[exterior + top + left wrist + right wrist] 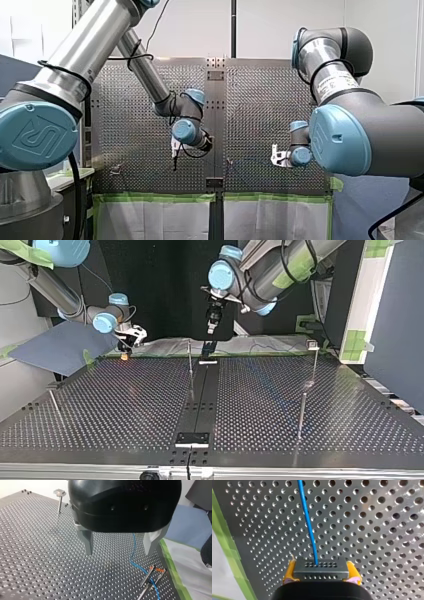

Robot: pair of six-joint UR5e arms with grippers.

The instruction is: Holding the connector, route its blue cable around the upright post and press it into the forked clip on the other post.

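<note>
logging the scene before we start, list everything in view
table: 1, dark perforated metal
posts: at least 3, thin metal, on the table
green tape: strips, table's edge
connector: 1, dark grey, in my right jaws
cable: 1, blue, from the connector over the table
forked clip: 1, orange-tipped metal, near the tape, cable crossing it
my left arm, my right arm: silver with blue caps
my left jaws: black, metal fingers, open
my right jaws: yellow pads, shut on the connector

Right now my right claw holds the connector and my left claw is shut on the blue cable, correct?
Not quite. Your left claw is open and holds nothing; the left wrist view shows its fingers spread apart, with the blue cable running over the table beneath them. The rest stands: your right claw holds the connector, as the right wrist view shows.
</note>
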